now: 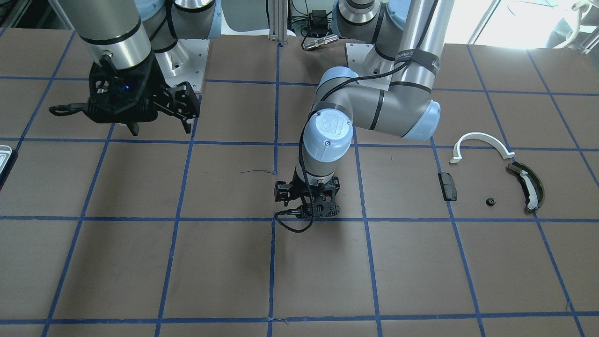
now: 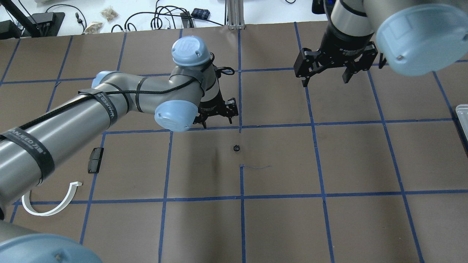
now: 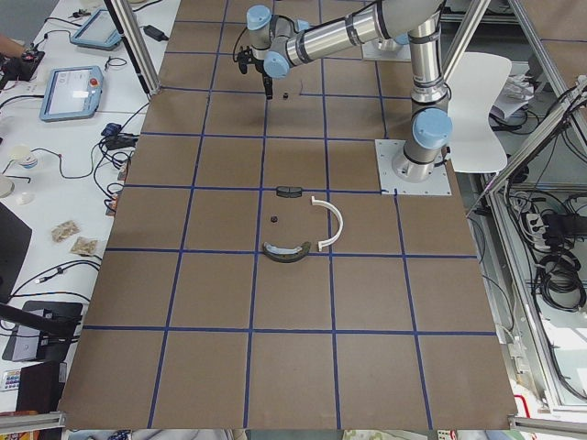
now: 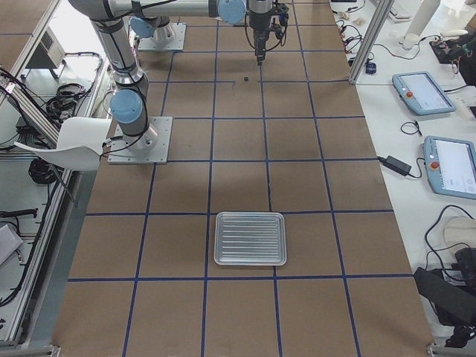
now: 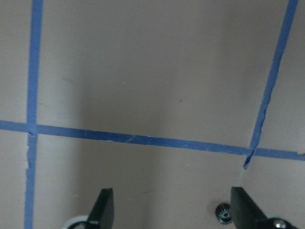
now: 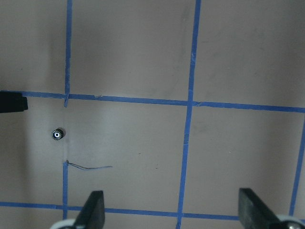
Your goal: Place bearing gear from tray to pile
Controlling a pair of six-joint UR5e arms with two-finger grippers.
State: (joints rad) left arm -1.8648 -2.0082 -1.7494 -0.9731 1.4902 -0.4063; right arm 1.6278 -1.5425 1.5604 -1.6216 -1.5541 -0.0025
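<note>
The bearing gear (image 2: 236,148), small, black and toothed, lies on the brown table near its middle, outside the tray. In the left wrist view the gear (image 5: 223,212) sits just inside one fingertip. My left gripper (image 2: 216,122) is open and empty, just beyond the gear. My right gripper (image 2: 324,80) is open and empty, hovering farther right. The tray (image 4: 250,238) is at the table's right end. The pile lies at the left end: a white arc (image 1: 482,140), an olive curved piece (image 1: 526,185) and a black block (image 1: 448,186).
A second small black part (image 1: 490,201) lies within the pile. Blue tape lines grid the table. A thin dark thread (image 2: 256,167) lies near the gear. Cables and tablets sit on benches beyond the table's far edge.
</note>
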